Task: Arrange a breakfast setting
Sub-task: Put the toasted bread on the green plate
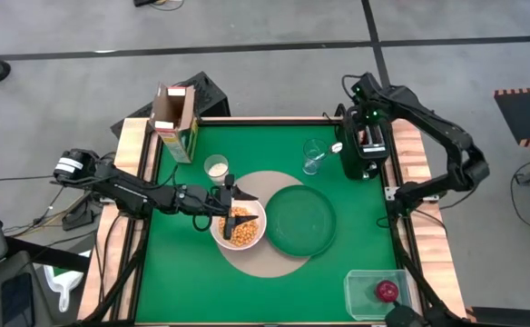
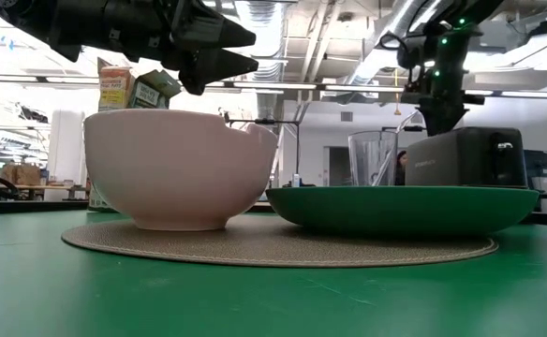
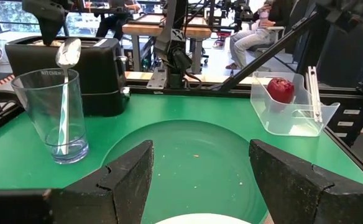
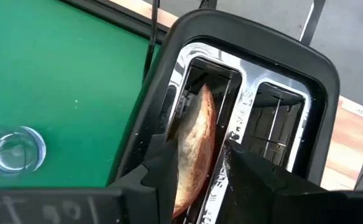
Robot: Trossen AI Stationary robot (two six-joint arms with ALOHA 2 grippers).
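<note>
Green felt is covering the desk [image 1: 183,272], and the black toaster [image 1: 363,150] is standing at its far right corner, which is where the next move is turning. The right claw [image 4: 197,165] is reaching straight down into the toaster's slot, its two fingers sitting either side of the small bagel [image 4: 197,146], which is standing on edge in the slot nearer the clear glass [image 1: 314,156]. The bagel's long axis is running along the slot, so the claw appears to be closing across its thin faces, and a lift would need to go straight up. The right arm is clearly the nearer one.

Well to the left of the toaster, the left claw [image 1: 231,202] is hovering spread wide and empty over the white bowl [image 1: 239,224] of cereal on the round tan mat [image 1: 288,263], beside the dark-green plate [image 1: 299,218] awaiting the bagel.
</note>
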